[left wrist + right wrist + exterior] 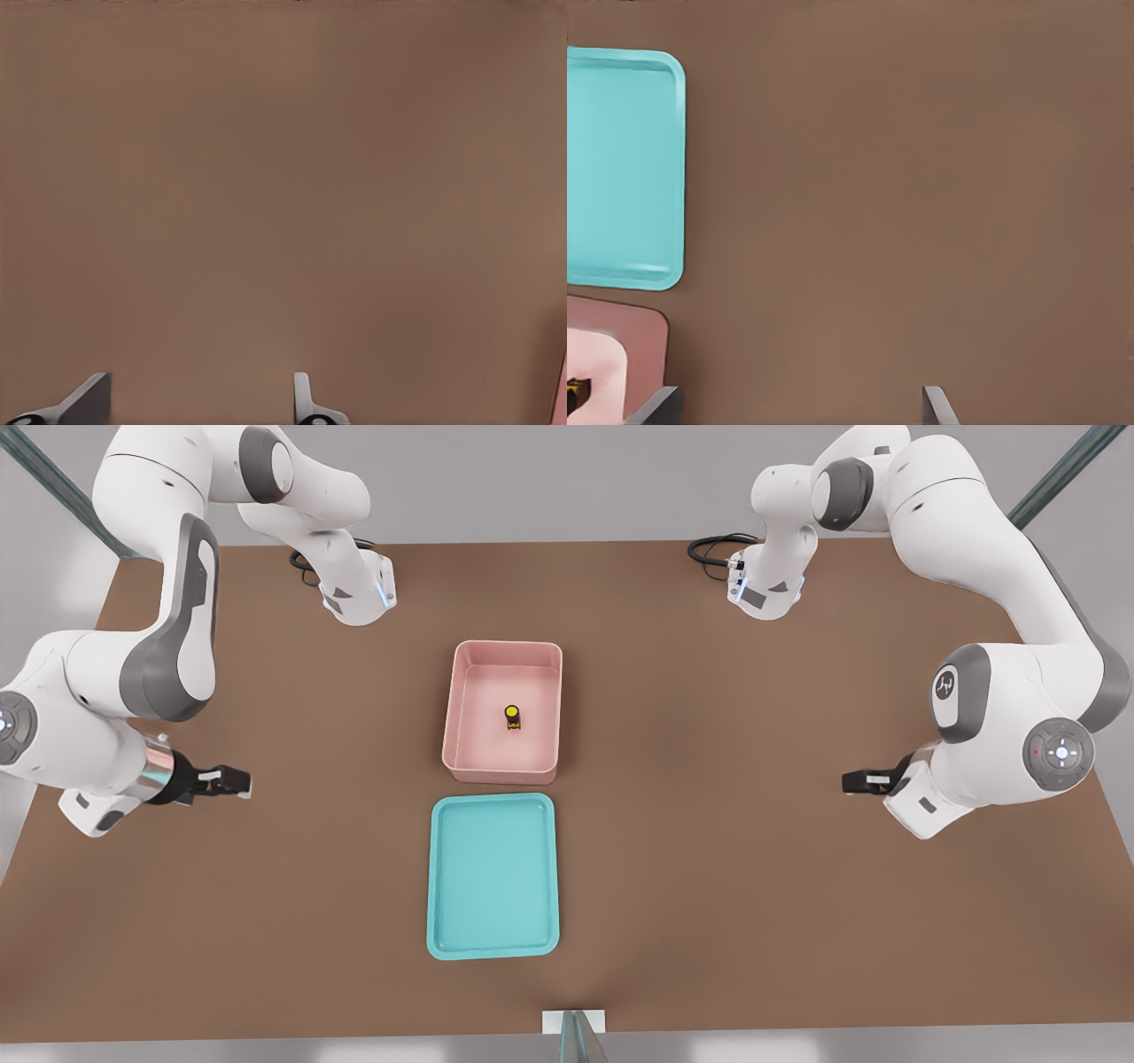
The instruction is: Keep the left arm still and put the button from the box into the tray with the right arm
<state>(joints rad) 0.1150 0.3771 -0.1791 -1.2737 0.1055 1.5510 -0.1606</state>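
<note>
My gripper (232, 782) hangs wide apart and holding nothing at the front view's left, well apart from the button (513, 716) in the box (461, 691), above the tray (443, 868).

Tray (620, 168) and box (620, 354) cut off in the right wrist view — button (574, 390) barely showing, gripper (802, 409) fingertips only

Simulated robot lab bench

A plain brown counter (753, 850) fills the scene against bare grey walls. White jointed arms stand mounted at 11 and 1 o'clock, cables coiled at their bases, and the right arm's end effector (237, 782) hangs at 9 o'clock over the bare counter, its two fingers apart.
</note>
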